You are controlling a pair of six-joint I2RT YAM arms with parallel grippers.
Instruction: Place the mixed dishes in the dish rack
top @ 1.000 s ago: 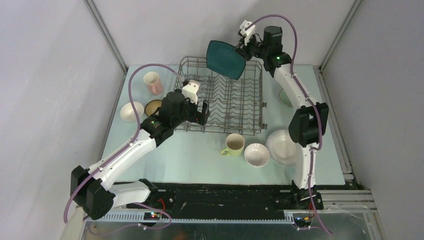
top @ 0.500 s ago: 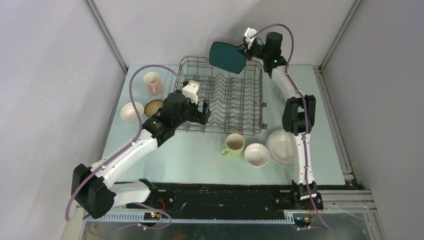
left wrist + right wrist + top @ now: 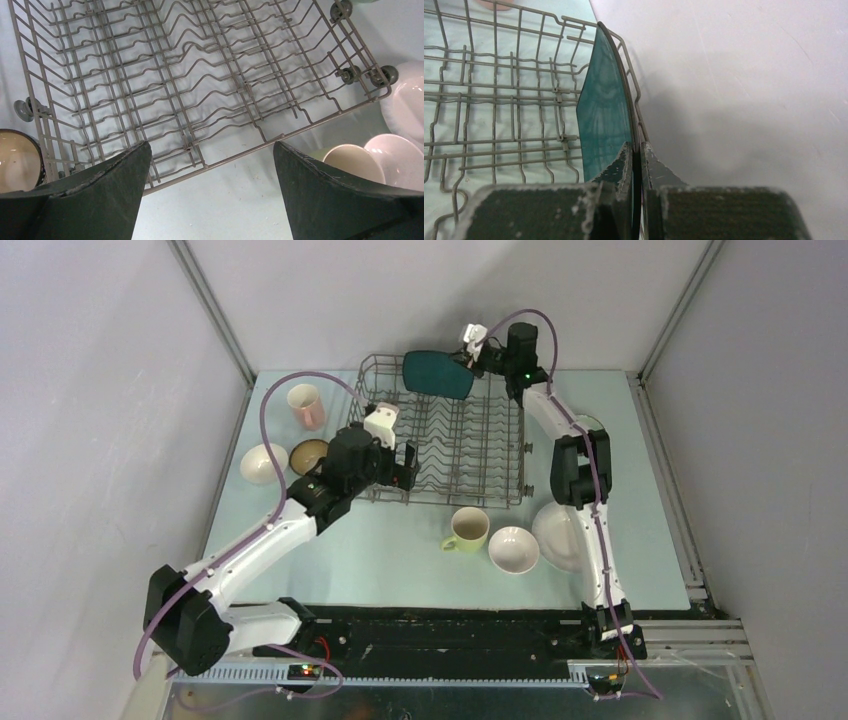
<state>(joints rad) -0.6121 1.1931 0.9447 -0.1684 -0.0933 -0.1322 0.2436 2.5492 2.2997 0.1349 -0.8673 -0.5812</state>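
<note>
Wrist views together show right gripper (image 3: 636,148) clamping teal square plate (image 3: 604,115) at the far rim of the dish rack (image 3: 494,83), left gripper (image 3: 211,148) agape over its near edge.

Square plate (image 3: 437,374) at far rim of dish rack (image 3: 470,445) (mug (image 3: 467,529), bowl (image 3: 513,549) before it)

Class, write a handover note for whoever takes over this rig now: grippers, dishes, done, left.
Right gripper: shut on teal plate, held on edge at the rack's far rim.
Left gripper: open, empty, over the rack's near left corner.
Table, left of rack: pink cup, white bowl, brown bowl. In front: mug, second white bowl, white plate. Right: green bowl, partly hidden by the arm.
Done: nothing seated in the rack.
Left: seat the plate, load the other seven.
</note>
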